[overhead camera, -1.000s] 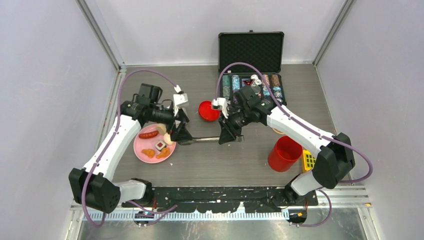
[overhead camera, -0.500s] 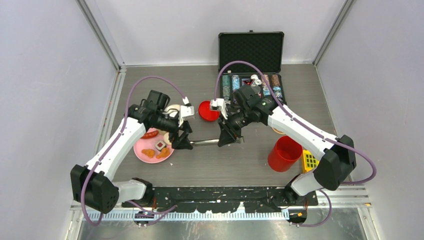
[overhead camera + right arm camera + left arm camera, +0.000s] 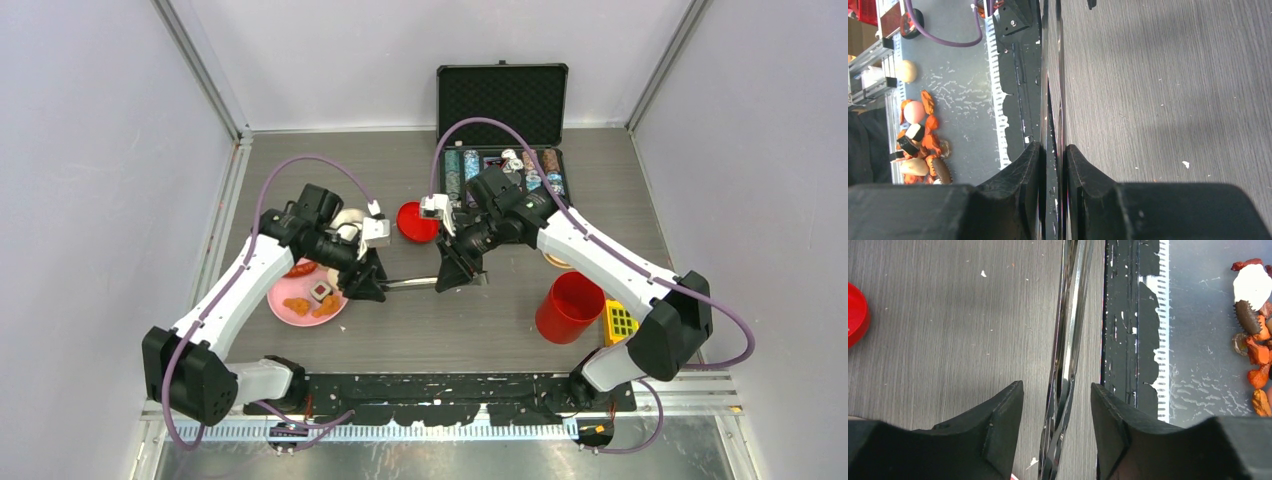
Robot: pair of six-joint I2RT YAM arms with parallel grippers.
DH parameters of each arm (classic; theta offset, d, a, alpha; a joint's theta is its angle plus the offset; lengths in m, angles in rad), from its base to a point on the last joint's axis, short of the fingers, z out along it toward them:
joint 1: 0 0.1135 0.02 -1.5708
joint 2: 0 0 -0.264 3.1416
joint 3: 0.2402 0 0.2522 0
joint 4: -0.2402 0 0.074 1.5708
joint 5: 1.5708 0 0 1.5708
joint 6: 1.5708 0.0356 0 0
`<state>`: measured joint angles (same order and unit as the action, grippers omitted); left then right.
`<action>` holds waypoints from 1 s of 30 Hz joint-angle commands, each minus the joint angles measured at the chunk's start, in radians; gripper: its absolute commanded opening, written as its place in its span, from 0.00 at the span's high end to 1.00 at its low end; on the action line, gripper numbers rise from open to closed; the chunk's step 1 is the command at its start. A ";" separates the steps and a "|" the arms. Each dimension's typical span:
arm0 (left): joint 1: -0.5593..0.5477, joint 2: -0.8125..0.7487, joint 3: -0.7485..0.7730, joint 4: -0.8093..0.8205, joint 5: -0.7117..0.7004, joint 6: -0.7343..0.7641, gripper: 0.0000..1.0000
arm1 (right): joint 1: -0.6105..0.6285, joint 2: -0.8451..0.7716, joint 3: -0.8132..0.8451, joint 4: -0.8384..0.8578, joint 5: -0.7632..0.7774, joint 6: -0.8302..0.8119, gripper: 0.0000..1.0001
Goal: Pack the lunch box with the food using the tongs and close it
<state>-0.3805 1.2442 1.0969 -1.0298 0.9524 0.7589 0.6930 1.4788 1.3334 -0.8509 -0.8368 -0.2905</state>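
Slim dark tongs horizontal, centre — red canister upright, open, right; food clustered left.

My left arm reaches forward with the elbow bent inward. The left gripper points across at the right one, and its jaws stand apart with the tongs between them, a gap on either side. My right arm stretches in. The right gripper has its fingers pinched tight on the tongs.

Free tabletop in front of tongs; plate at left.
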 commanded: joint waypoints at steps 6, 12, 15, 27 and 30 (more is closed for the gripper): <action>-0.015 -0.023 0.018 -0.023 0.054 -0.031 0.71 | 0.011 -0.051 0.042 -0.006 -0.043 -0.015 0.73; -0.017 -0.096 0.010 0.006 0.032 -0.065 0.87 | 0.014 -0.033 0.027 0.001 -0.032 0.000 0.36; -0.017 -0.097 0.030 -0.013 0.027 -0.067 0.88 | 0.022 -0.014 0.037 -0.010 -0.014 -0.003 0.28; -0.035 -0.098 0.072 -0.035 -0.038 -0.036 0.91 | 0.077 0.099 0.142 -0.147 -0.009 -0.068 0.41; -0.036 -0.102 0.068 -0.030 -0.034 -0.046 0.91 | 0.076 0.097 0.143 -0.120 0.001 -0.045 0.45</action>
<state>-0.4107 1.1606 1.1294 -1.0569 0.9100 0.7143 0.7662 1.5833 1.4300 -0.9745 -0.8379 -0.3408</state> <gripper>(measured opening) 0.157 0.574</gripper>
